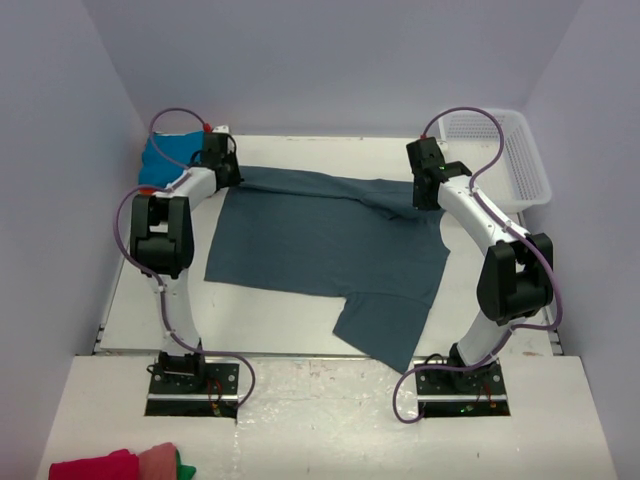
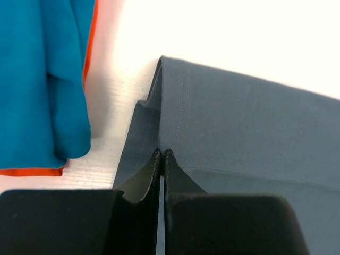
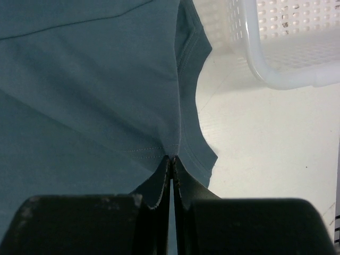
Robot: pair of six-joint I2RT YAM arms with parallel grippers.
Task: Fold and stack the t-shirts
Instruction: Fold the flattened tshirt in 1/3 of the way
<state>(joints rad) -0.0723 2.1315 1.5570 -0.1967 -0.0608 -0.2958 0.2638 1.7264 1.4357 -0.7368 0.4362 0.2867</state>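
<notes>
The large slate-blue t-shirt (image 1: 330, 250) lies spread over the middle of the table. My left gripper (image 1: 226, 172) is shut on its far left corner, its fingertips (image 2: 169, 155) pinching the hem of the slate-blue t-shirt (image 2: 234, 122). My right gripper (image 1: 428, 192) is shut on the far right edge, pinching the slate-blue t-shirt (image 3: 90, 79) at a stitched seam by the sleeve. A turquoise t-shirt (image 1: 162, 157) sits folded at the far left on top of an orange t-shirt (image 2: 88, 50), of which only the edge shows beside the turquoise t-shirt (image 2: 37, 79).
A white mesh basket (image 1: 512, 160) stands at the far right corner, its rim (image 3: 281, 79) close to my right gripper. A red and pink cloth bundle (image 1: 120, 465) lies on the near ledge at the left, in front of the arm bases.
</notes>
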